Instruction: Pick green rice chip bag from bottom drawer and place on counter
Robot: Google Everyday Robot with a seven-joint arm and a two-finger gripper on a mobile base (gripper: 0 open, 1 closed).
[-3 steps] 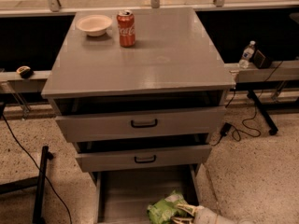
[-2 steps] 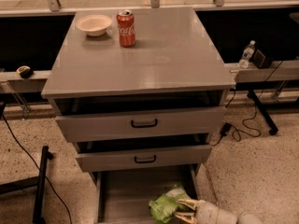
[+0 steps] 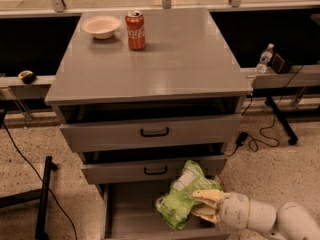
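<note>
The green rice chip bag is a crinkled light-green foil bag with a white patch. It hangs lifted above the open bottom drawer, in front of the middle drawer's face. My gripper comes in from the lower right on a white arm and is shut on the bag's right edge. The counter is the grey top of the cabinet, well above the bag.
A red soda can and a white bowl stand at the counter's back left. The top drawer and middle drawer are pulled partly out. A water bottle stands on a ledge to the right. Cables lie on the floor.
The bag has risen out of the bottom drawer, held by my gripper. It now hangs higher, in front of the middle drawer.
</note>
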